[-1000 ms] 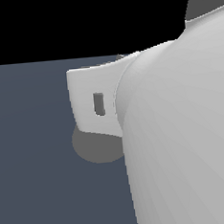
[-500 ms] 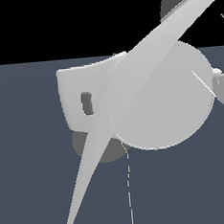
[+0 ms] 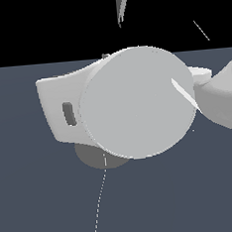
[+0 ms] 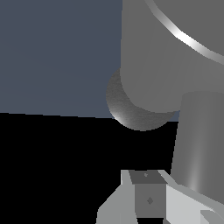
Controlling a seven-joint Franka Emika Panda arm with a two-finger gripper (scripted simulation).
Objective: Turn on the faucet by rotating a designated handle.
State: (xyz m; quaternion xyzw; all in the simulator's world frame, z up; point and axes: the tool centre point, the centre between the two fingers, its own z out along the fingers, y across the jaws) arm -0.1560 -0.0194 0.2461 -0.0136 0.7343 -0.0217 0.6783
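The gripper point(image 4: 148, 199) sits close beside the faucet point(image 4: 166, 57). Whether its jaws are apart is unclear, and arm parts crowd the exterior view.

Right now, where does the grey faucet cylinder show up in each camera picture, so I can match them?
Exterior view: the faucet is mostly hidden behind the arm, its dark grey rounded part showing below it, left of centre.
Wrist view: the faucet is the large grey body across from the pincer.
Shared landmark: the blue-grey floor.
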